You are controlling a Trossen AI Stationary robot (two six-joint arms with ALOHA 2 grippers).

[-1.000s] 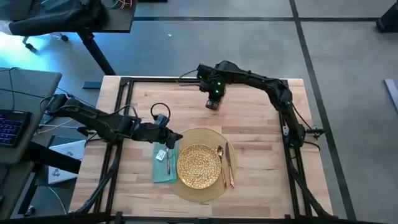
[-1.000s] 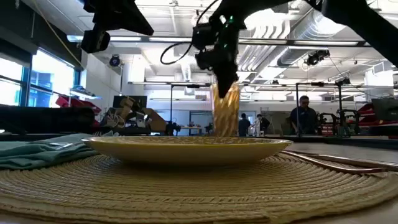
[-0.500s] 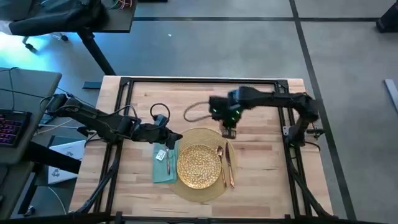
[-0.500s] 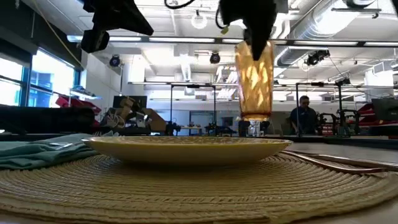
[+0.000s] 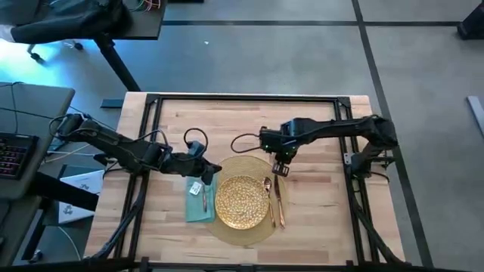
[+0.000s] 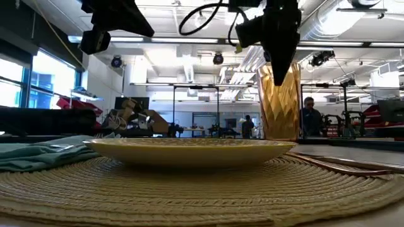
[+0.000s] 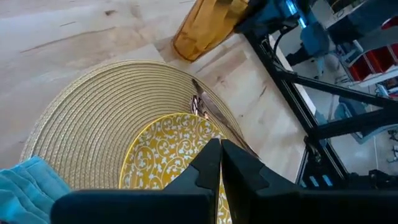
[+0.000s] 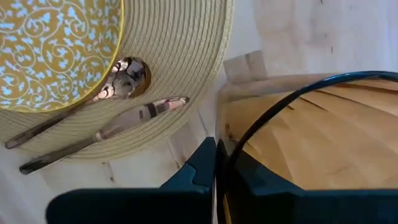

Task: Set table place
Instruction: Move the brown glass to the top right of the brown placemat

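Lowering the amber cup (image 5: pixel 281 162) toward the desk (image 5: pixel 318 125): the right end effector (image 5: pixel 280 157) is clamped on the cup's rim, one finger inside the cup and one outside, as the right wrist view shows. In the low view the cup (image 6: pixel 278 101) hangs upright below the end effector, its base down at about the plate's rim level; whether it touches the desk yet cannot be told, the plate (image 6: pixel 189 150) hides the foot.

Change against the earlier frames: a second ago the right end effector held the cup far out toward the back of the desk; half a second ago it was nearer and the cup hung clearly above the plate line; now it sits lower and close in, just beyond the tips of the copper spoon (image 5: pixel 268 198) and knife (image 5: pixel 278 198), at the edge of the placemat (image 5: pixel 253 162). Judgement: the cup is at or very near its final spot, and this is likely the last item of the setting; release should follow once contact is sure.

Nearer the robot than the right end effector: gold plate (image 5: pixel 242 201) centred on the placemat. The teal napkin (image 5: pixel 198 198) with fork (image 5: pixel 204 193) lies under the left end effector (image 5: pixel 208 172), whose fingers are together and holding nothing. It has not moved across the three frames
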